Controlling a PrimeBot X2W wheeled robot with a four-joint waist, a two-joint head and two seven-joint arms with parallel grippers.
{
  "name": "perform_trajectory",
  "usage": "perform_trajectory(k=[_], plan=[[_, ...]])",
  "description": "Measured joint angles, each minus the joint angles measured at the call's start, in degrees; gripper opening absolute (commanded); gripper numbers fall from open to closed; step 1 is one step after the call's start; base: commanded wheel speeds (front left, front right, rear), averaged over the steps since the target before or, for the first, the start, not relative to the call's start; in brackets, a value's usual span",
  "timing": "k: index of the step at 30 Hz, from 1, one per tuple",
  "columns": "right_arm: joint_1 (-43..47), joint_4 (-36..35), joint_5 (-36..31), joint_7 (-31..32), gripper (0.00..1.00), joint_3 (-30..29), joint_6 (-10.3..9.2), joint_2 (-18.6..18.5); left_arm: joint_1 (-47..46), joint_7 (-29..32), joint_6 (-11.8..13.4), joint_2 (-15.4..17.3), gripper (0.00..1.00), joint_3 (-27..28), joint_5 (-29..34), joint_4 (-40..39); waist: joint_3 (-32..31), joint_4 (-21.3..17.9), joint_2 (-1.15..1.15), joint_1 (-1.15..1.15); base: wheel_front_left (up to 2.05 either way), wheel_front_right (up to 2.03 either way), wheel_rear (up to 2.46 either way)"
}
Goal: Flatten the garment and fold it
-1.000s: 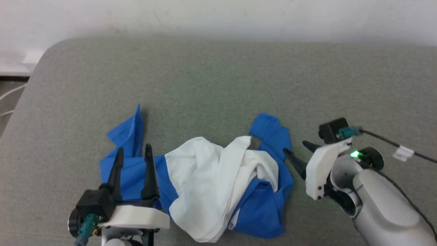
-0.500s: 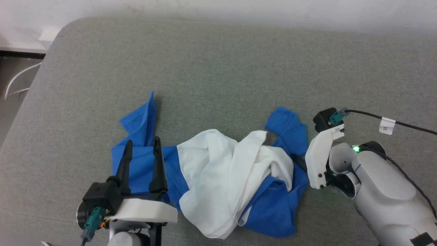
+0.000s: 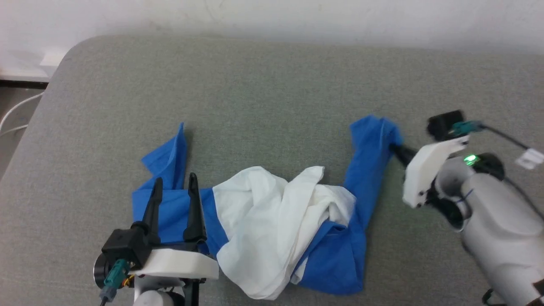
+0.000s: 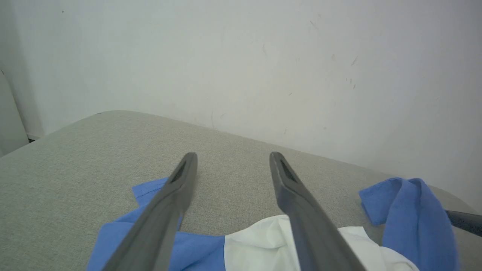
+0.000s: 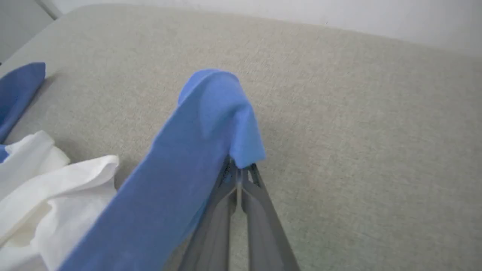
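"So, tally first. Garments?"

"One. Garment (image 3: 272,229), crumpled, on the near half of the grey padded table (image 3: 272,93), between the two arms. White body bunched in the middle, blue at both ends."

"Sleeves?"

"Two seen. Left-hand sleeve (image 3: 165,165) lies on the table, its corner peaked up. Right-hand sleeve (image 3: 367,170) is drawn up and out to the right as a taut band."

"Grippers?"

"Two. Right gripper (image 3: 395,148) sits at the top corner of the right-hand sleeve. In the right wrist view its two fingers (image 5: 263,226) are pressed together, clamped on the sleeve's end, and a flap of blue droops over the tips."

"And the other one?"

"Left gripper (image 3: 175,178) has its two fingers (image 4: 165,210) apart with nothing between them, over the blue cloth at the garment's left end. They do not touch it. The left wrist view has blue and white cloth under the spread fingers, with the raised sleeve off to the right."

"Anything else?"

"One black cable (image 3: 501,132) off the right wrist, one white tag (image 3: 529,158) on it, one green light (image 3: 469,160). White wall (image 3: 272,17) behind the table."
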Motion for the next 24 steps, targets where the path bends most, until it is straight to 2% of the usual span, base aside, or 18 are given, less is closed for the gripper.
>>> perform_trajectory(k=[3,7,15,17,21,22,23,24], plan=[[-1.3,1.2,-0.7,-4.3,0.0,-4.6,0.01,-2.0,0.1,0.0,0.0,0.0,1.0,0.4,0.0,0.0,-0.4,-0.9,0.0,0.0,0.0,0.0,0.0],[-1.7,5.3,-2.5,-7.1,0.0,-12.2,0.01,-6.6,0.7,0.0,0.0,0.0,1.0,0.7,0.5,0.1,-0.9,-2.3,0.0,0.0,0.0,0.0,0.0],[1.8,19.3,-4.5,-12.0,0.0,-27.0,0.01,-15.3,1.2,0.0,0.0,0.0,1.0,0.8,0.5,0.3,-0.9,-4.3,0.0,0.0,0.0,0.0,0.0],[3.5,23.1,-5.2,-13.9,0.0,-29.2,0.0,-16.2,1.2,0.0,0.0,0.0,1.0,0.8,0.5,0.4,-0.8,-4.5,0.0,0.0,0.0,0.0,0.0],[5.8,25.9,-5.6,-17.1,0.02,-32.3,0.0,-14.4,1.2,0.0,0.0,0.0,1.0,1.0,0.5,0.5,-0.4,-5.1,0.0,0.0,0.0,0.0,0.0],[6.4,26.1,-5.7,-17.7,0.35,-33.1,0.0,-13.8,1.2,0.0,0.0,0.0,1.0,1.1,0.5,0.6,-0.3,-5.3,0.0,0.0,0.0,0.0,0.0],[6.8,26.3,-5.9,-18.7,0.99,-33.5,0.0,-13.2,1.2,0.0,0.0,0.0,1.0,1.2,0.5,0.6,-0.3,-5.4,0.0,0.0,0.0,0.0,0.0],[7.1,26.4,-6.3,-19.8,1.0,-33.7,0.0,-12.7,1.2,0.0,0.0,0.0,1.0,1.3,0.5,0.7,-0.3,-5.6,0.0,0.0,0.0,0.0,0.0]])
